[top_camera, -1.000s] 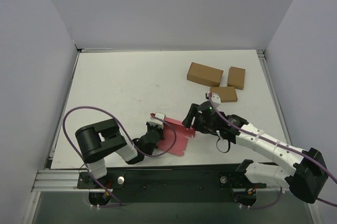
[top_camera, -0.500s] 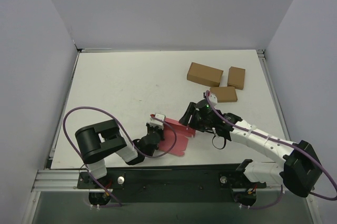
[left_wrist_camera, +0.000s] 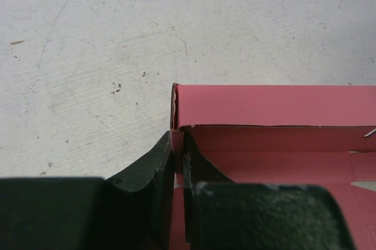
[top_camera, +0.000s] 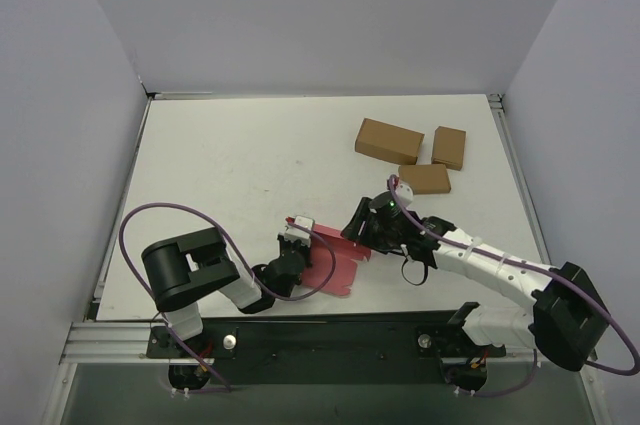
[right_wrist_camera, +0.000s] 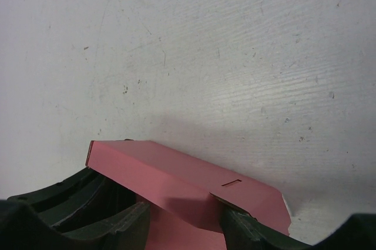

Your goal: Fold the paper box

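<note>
The paper box [top_camera: 335, 267] is a pink-red card piece, partly folded, lying near the table's front edge between the two arms. My left gripper [top_camera: 296, 237] is shut on its upright left wall; in the left wrist view the thin wall [left_wrist_camera: 276, 106] stands pinched between the two dark fingers of my left gripper [left_wrist_camera: 177, 144]. My right gripper [top_camera: 358, 233] reaches over the box's right end. In the right wrist view a raised, slotted panel of the box [right_wrist_camera: 176, 170] lies at the still-open, closing fingers of my right gripper [right_wrist_camera: 185, 215].
Three brown cardboard boxes lie at the back right: a large one [top_camera: 389, 140], a small one [top_camera: 449, 147] and another [top_camera: 424, 178] close behind the right arm. A purple cable [top_camera: 140, 225] loops over the left arm. Walls enclose the white table [top_camera: 230, 165].
The right arm has shifted slightly left toward the box and its fingers have narrowed at the raised panel. The left gripper and the box wall it holds have not moved.
</note>
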Tool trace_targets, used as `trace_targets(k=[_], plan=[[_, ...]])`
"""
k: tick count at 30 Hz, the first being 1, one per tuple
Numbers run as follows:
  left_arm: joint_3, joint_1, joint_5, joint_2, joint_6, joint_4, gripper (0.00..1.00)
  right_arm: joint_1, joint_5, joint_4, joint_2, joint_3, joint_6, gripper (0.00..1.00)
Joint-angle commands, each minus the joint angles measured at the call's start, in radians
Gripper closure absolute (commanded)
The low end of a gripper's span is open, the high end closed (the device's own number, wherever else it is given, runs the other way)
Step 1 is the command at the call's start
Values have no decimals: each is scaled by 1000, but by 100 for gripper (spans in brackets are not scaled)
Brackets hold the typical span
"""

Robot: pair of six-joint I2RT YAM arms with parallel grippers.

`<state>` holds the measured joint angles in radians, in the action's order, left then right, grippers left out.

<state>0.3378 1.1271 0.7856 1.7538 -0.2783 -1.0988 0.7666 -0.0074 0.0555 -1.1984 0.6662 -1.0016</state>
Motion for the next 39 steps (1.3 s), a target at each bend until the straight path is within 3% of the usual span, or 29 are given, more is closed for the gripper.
trace_targets(k=[1, 11, 26, 36, 39], plan=[[-8, 11, 14, -8, -2, 68, 100, 3, 20, -40, -21, -7, -23, 48], [-2, 31, 24, -5, -1, 76, 100, 2, 24, -190, -24, -62, -98, 53], [13, 54, 33, -8, -2, 88, 100, 2, 72, -427, -10, -185, -262, 70], [29, 62, 38, -17, -10, 117, 100, 2, 162, -460, 34, -227, -334, 98], [43, 69, 47, -28, -13, 145, 100, 2, 191, -483, 45, -244, -351, 100]])
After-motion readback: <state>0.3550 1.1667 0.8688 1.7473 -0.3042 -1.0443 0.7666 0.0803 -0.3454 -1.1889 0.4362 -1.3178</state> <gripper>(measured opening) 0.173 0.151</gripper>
